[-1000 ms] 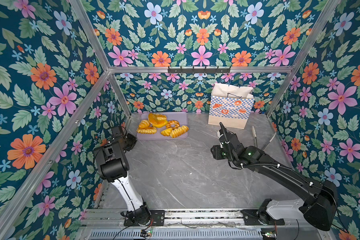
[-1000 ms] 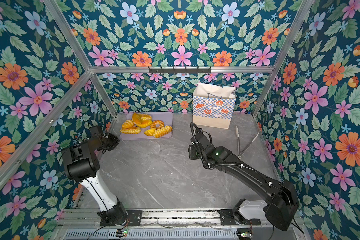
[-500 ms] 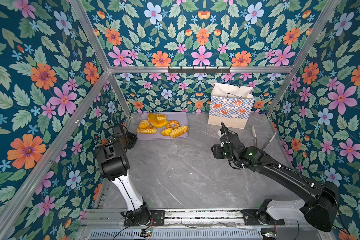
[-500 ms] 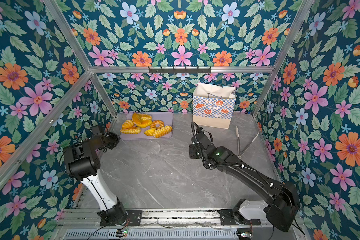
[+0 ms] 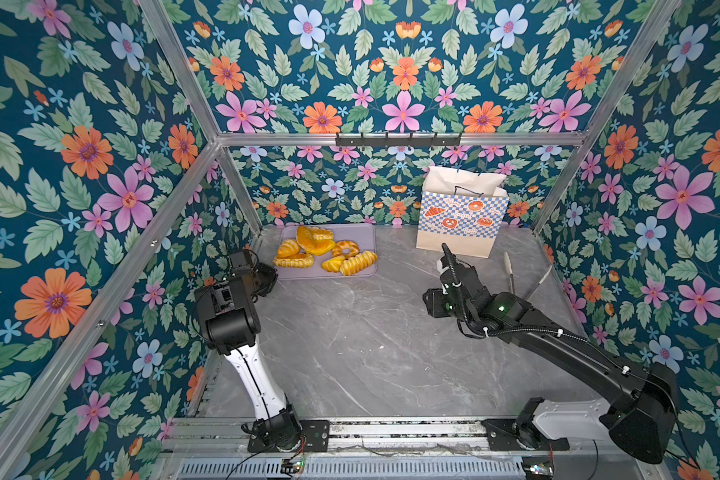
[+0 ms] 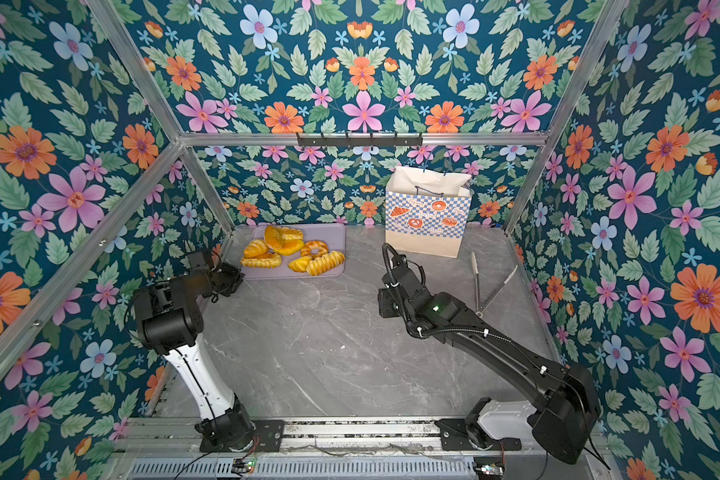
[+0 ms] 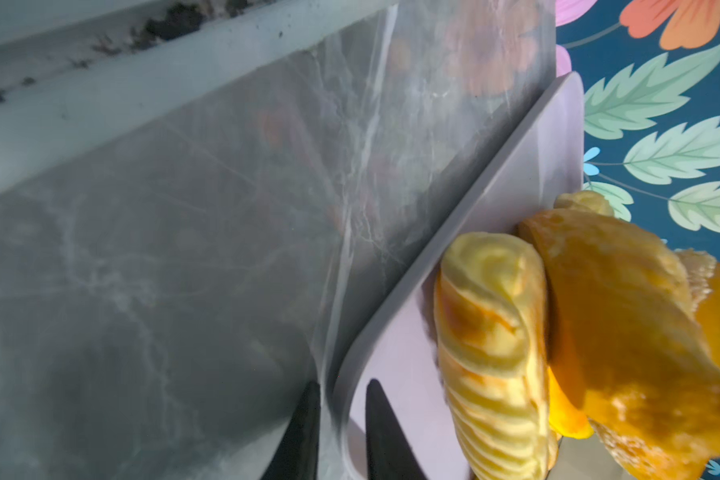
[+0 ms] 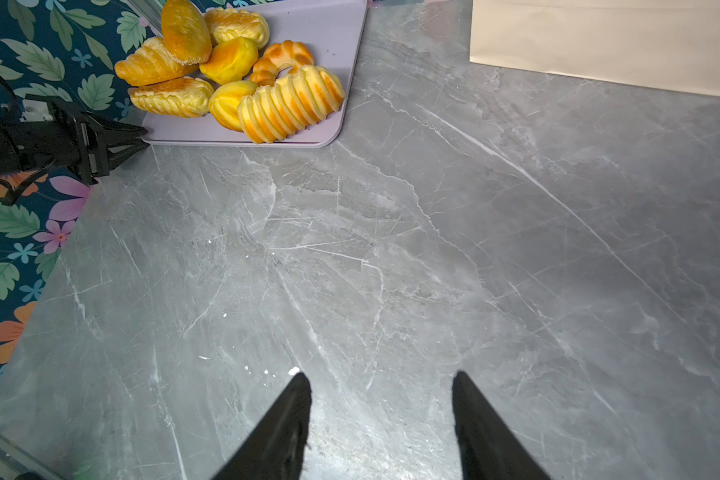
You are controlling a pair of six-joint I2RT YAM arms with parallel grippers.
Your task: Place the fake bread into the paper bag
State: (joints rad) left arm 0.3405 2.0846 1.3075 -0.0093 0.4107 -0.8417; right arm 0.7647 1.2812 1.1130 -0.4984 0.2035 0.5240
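Observation:
Several glossy golden pieces of fake bread [image 5: 325,251] [image 6: 294,251] [image 8: 233,70] lie piled on a lilac tray [image 5: 366,237] [image 8: 321,29] at the back left. The paper bag [image 5: 460,216] [image 6: 427,216] [image 8: 599,37] stands upright and open at the back right. My left gripper [image 5: 273,274] [image 7: 341,386] [image 8: 142,137] is at the tray's near-left corner, its jaws slightly open around the tray's rim [image 7: 528,174], one finger on each side. A ridged loaf [image 7: 491,340] lies just beyond it. My right gripper [image 8: 381,376] hangs open and empty over bare table, in front of the bag.
Metal tongs [image 5: 512,282] [image 6: 481,286] lie on the grey marble table [image 5: 371,332] to the right of my right arm [image 5: 516,316]. A black hook rail [image 5: 398,139] runs along the back wall. Flowered walls close in the left, back and right sides.
Both arms have shifted only slightly. The tray, the bread and the bag stay where they were.

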